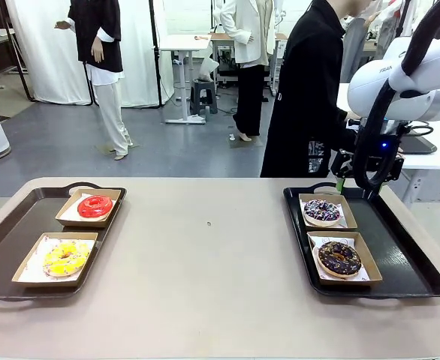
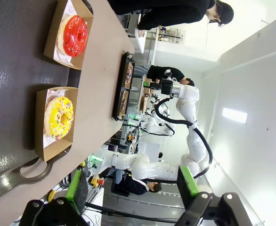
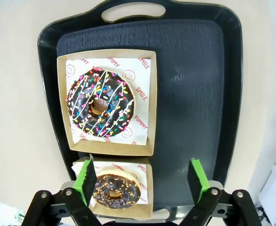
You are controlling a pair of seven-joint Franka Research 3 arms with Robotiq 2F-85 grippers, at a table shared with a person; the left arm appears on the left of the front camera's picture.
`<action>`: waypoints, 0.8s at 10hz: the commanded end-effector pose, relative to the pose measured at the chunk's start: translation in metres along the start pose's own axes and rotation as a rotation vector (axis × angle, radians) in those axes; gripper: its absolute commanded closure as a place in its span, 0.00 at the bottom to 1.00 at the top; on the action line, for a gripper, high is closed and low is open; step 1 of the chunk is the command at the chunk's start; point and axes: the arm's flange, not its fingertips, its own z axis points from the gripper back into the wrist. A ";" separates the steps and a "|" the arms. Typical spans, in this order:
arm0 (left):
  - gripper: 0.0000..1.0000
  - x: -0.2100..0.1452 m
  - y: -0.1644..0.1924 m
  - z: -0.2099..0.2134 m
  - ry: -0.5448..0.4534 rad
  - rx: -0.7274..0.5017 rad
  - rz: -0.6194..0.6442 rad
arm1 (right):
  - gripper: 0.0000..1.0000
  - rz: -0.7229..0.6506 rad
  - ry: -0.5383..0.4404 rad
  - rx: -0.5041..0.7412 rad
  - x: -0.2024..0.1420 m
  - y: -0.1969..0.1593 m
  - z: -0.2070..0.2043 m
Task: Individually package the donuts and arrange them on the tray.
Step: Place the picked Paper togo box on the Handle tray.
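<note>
Donuts (image 1: 94,206) sat boxed on two trays (image 1: 21,225).
We saw both grippers' fingers (image 3: 86,175) spread wide, pinching nothing.

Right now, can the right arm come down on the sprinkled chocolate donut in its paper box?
Probably yes. The right gripper hangs over the tray with open jaws, and the sprinkled donut lies uncovered in its open box. Nothing lies over it; only the second boxed donut sits close beside it.
</note>
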 end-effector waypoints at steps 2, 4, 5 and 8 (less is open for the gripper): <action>0.00 -0.004 0.000 0.002 0.011 -0.003 -0.019 | 0.00 0.001 0.001 0.000 -0.001 0.000 -0.002; 0.00 -0.004 0.000 0.002 0.011 -0.003 -0.019 | 0.00 0.084 -0.009 0.204 -0.028 0.000 0.021; 0.00 -0.004 0.000 0.002 0.011 -0.003 -0.019 | 0.00 0.121 -0.020 0.457 -0.047 -0.009 0.046; 0.00 -0.004 0.000 0.002 0.011 -0.003 -0.019 | 0.00 -0.089 -0.132 1.081 -0.061 -0.110 0.088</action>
